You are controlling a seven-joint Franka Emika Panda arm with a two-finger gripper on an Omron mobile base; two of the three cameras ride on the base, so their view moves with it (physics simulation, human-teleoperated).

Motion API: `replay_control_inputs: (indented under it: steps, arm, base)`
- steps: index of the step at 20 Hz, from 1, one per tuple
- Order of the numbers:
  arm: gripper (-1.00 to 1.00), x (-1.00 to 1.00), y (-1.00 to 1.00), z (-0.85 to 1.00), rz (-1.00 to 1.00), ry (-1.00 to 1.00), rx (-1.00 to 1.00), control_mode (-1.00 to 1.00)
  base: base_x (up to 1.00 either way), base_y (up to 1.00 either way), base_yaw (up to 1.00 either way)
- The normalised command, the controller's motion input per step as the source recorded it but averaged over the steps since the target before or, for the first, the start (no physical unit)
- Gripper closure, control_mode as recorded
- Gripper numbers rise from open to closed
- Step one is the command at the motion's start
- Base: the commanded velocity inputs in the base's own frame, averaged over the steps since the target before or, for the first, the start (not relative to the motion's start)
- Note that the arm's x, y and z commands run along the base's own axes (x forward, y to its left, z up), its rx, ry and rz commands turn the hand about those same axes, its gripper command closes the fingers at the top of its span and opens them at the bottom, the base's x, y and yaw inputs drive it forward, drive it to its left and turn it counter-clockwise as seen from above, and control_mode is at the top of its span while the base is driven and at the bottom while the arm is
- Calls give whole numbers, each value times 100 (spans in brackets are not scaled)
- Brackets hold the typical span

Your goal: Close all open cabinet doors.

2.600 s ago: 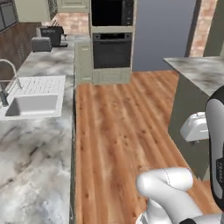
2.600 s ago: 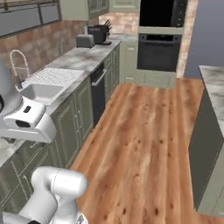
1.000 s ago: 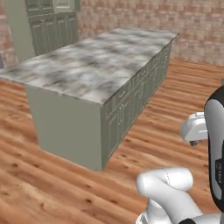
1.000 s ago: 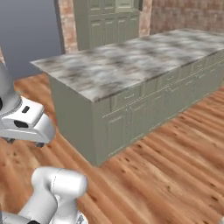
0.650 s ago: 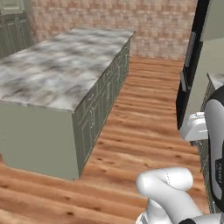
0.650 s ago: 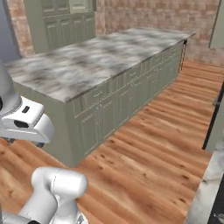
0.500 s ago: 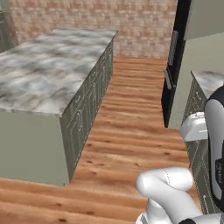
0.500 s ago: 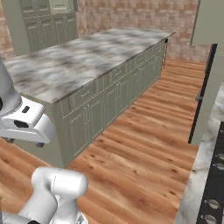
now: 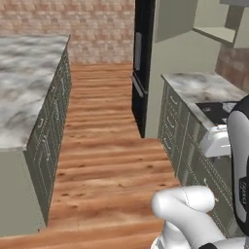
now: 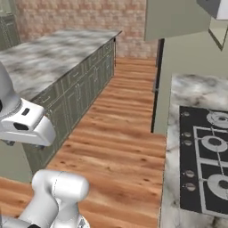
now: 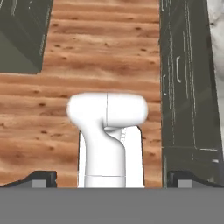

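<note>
Island [image 9: 24, 82] left, fridge [image 9: 141, 63] and, seemingly, hob [image 10: 207, 160] right.

Glossy white rounded arm [image 9: 187, 209], seemingly dark joints

A wooden plank floor [image 10: 120, 133] runs from near to far between two counter runs. On the left stands a long island [image 10: 58, 58] with a grey marbled top and sage grey-green panelled fronts [image 10: 84, 87] facing the floor. On the right, a marbled countertop [image 10: 176, 133] carries a black cooktop [image 10: 205, 160] with round burners and a column of small knobs along its left edge. Above the far end of this counter, an upper cabinet door [image 10: 176, 20], sage grey-green, stands swung out from the wall unit. Below it, a dark vertical edge [image 10: 156, 84] borders a plain sage side panel. A brick wall [image 10: 84, 18] closes the far end.
</note>
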Motion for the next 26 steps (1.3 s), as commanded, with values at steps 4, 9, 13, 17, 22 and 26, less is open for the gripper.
replay_control_inputs:
  steps: [4, 9, 13, 17, 22, 26]
  arm:
    - [-100, 0, 0, 0, 0, 0, 0, 100]
    - [-100, 0, 0, 0, 0, 0, 0, 100]
    - [-100, 0, 0, 0, 0, 0, 0, 100]
    - [-100, 0, 0, 0, 0, 0, 0, 100]
    - [-100, 0, 0, 0, 0, 0, 0, 100]
    - [-100, 0, 0, 0, 0, 0, 0, 100]
  base:
    - [47, 43, -39]
    - [66, 49, -19]
    - [78, 51, -3]
    - [82, 37, -1]
    - [91, 37, -5]
    - [89, 31, -4]
